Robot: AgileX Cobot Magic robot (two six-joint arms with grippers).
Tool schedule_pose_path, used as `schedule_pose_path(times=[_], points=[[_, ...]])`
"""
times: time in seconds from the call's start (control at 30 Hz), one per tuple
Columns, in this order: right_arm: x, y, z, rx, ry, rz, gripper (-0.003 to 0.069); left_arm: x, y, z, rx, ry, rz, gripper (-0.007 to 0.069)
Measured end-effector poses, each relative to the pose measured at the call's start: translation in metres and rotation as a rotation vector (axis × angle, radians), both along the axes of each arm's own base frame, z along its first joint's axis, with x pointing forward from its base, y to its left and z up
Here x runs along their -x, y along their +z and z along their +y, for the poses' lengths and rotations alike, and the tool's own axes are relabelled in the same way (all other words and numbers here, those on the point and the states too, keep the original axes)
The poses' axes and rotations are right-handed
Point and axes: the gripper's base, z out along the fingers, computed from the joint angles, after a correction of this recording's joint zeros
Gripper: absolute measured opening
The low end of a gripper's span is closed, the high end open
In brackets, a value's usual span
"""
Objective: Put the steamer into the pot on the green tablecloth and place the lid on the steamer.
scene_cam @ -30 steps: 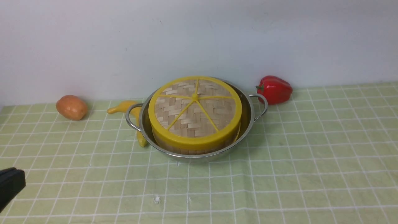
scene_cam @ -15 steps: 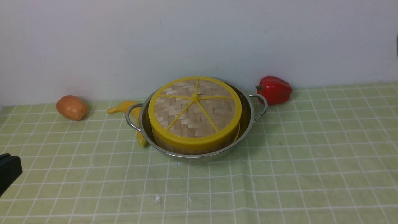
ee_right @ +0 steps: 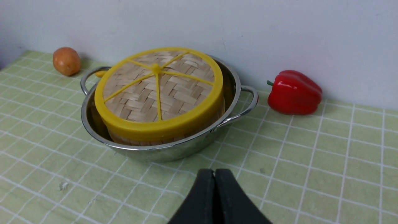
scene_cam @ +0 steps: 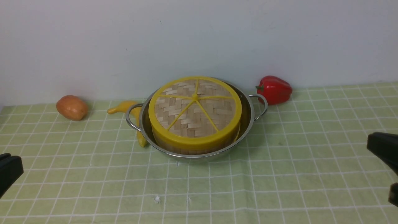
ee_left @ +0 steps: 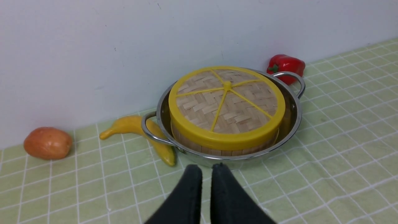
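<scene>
Lid [scene_cam: 195,107] atop steamer [scene_cam: 199,149] inside pot [scene_cam: 248,119], centred on green tablecloth [scene_cam: 279,174]; left gripper [ee_left: 206,169], jaws slightly parted, and right gripper [ee_right: 214,174], jaws closed and empty, both well apart from pot.

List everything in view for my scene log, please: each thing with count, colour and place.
lid: one, woven bamboo with yellow rim and spokes, on the steamer
steamer: one, bamboo slats, inside the pot
pot: one, shiny steel, middle of the cloth near the wall
green tablecloth: one, pale green with white grid, under everything
banana: one, yellow, beside the pot's left handle
potato: one, orange-brown, far left by the wall
red pepper: one, right of the pot
left gripper: black, narrow gap between the fingers, empty
right gripper: black, shut, empty
</scene>
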Motion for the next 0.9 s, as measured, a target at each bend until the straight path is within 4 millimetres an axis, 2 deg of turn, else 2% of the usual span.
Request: schedule_pose_path(times=[0.37,0.6,0.67,0.73,0.77,0.8,0.83,0.87,0.9], points=[[0.000,0.000,0.000,-0.005,-0.004,-0.003,0.0007,0.000,0.000,0.000,0.000,0.000,0.001,0.0067],[0.009,0.005,-0.033,0.040,-0.205,-0.092,0.0024,0.000,0.000,0.000,0.000,0.000,0.001,0.0083],[0.023,-0.007,-0.047,0.047,-0.303,-0.141,0.0033,0.000,0.000,0.000,0.000,0.000,0.001,0.0086],[0.028,-0.014,-0.051,0.054,-0.330,-0.160,0.0036,0.000,0.000,0.000,0.000,0.000,0.001,0.0090],[0.036,-0.030,-0.054,0.066,-0.361,-0.181,0.0038,0.000,0.000,0.000,0.000,0.000,0.001,0.0096],[0.038,-0.031,-0.055,0.065,-0.367,-0.198,0.0039,0.000,0.000,0.000,0.000,0.000,0.001,0.0096],[0.046,-0.049,-0.057,0.073,-0.386,-0.223,0.0042,0.000,0.000,0.000,0.000,0.000,0.001,0.0097],[0.048,-0.054,-0.058,0.076,-0.392,-0.230,0.0043,0.000,0.000,0.000,0.000,0.000,0.001,0.0096],[0.055,-0.072,-0.059,0.084,-0.401,-0.244,0.0047,0.000,0.000,0.000,0.000,0.000,0.001,0.0096]])
